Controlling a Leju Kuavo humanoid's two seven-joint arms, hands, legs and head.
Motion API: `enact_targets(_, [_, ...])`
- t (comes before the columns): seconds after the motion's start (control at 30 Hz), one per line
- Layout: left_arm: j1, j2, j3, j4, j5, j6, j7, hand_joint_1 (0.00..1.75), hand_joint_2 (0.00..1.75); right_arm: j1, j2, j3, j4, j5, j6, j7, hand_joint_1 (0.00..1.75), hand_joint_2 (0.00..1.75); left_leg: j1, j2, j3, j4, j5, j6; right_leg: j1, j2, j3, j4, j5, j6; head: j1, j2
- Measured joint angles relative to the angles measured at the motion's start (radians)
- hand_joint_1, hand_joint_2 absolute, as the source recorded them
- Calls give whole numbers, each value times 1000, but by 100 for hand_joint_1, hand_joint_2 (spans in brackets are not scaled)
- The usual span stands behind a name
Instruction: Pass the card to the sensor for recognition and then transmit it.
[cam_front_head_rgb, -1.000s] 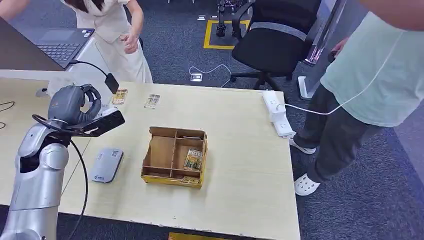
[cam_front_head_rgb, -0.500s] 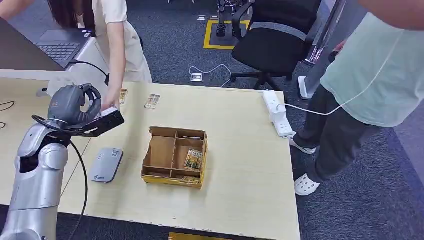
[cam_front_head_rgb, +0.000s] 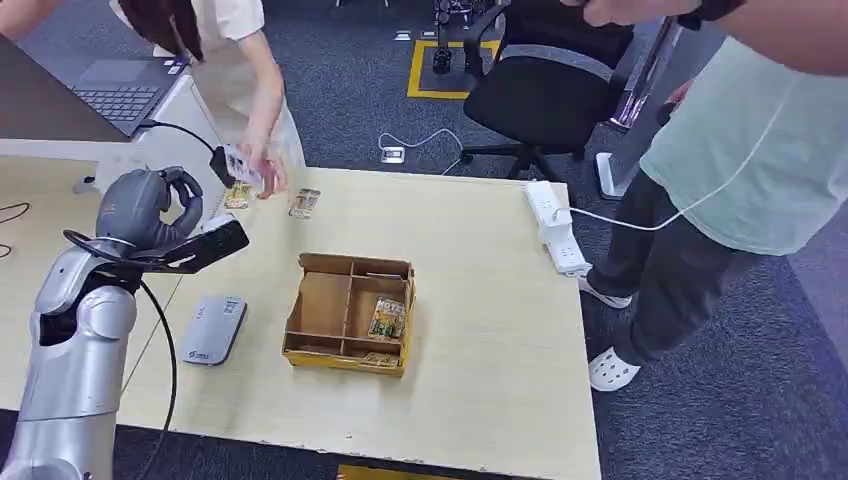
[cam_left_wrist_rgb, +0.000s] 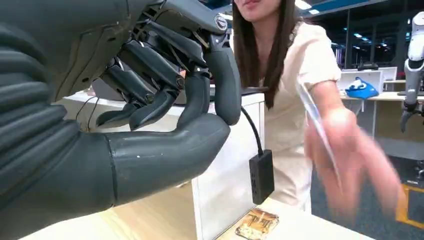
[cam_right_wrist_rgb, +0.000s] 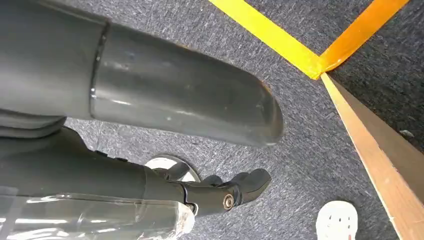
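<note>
Desk (cam_front_head_rgb: 480, 330) carries your divided cardboard box (cam_front_head_rgb: 349, 313) and, just beside it, the grey sensor (cam_front_head_rgb: 213, 329); no writing on either reads clearly. Your left hand (cam_front_head_rgb: 150, 208) hovers above the desk, fingers curled around nothing. A person's hand (cam_front_head_rgb: 268, 178) holds the card (cam_front_head_rgb: 240, 165) near it; your right hand (cam_right_wrist_rgb: 165, 115) hangs over the floor, grip unreadable.

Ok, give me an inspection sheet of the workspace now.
Surface: wooden table.
Job's things: grey sensor on the table; person's hand holds a card; two loose cards near the far edge.
Clutter: divided cardboard box holding cards.
Hands: left hand raised, fingers curled, empty; right hand hangs over the floor, empty.
Cables: white power strip with lead; black cable.
Surroundings: office chair, laptop, two people.
</note>
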Motion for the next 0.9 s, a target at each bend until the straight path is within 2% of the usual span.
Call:
enact_targets(0.13, [0,0,0,-2,0,0,0,175,175,0,0,0,0,0,0,0,0,0,0,0,0,0,0,0,0,0,0,0,0,0,0,0])
enact_targets(0.17, [0,0,0,-2,0,0,0,3,175,0,0,0,0,0,0,0,0,0,0,0,0,0,0,0,0,0,0,0,0,0,0,0])
enact_targets(0.73, [40,15,19,-5,-106,26,43,0,175,0,0,15,-4,-29,5,30,0,0,0,0,0,0,0,0,0,0,0,0,0,0,0,0])
enact_targets(0.9, [58,8,53,-11,-182,41,86,0,175,1,0,19,-12,-50,8,45,0,0,0,0,0,0,0,0,0,1,0,0,0,0,0,0])
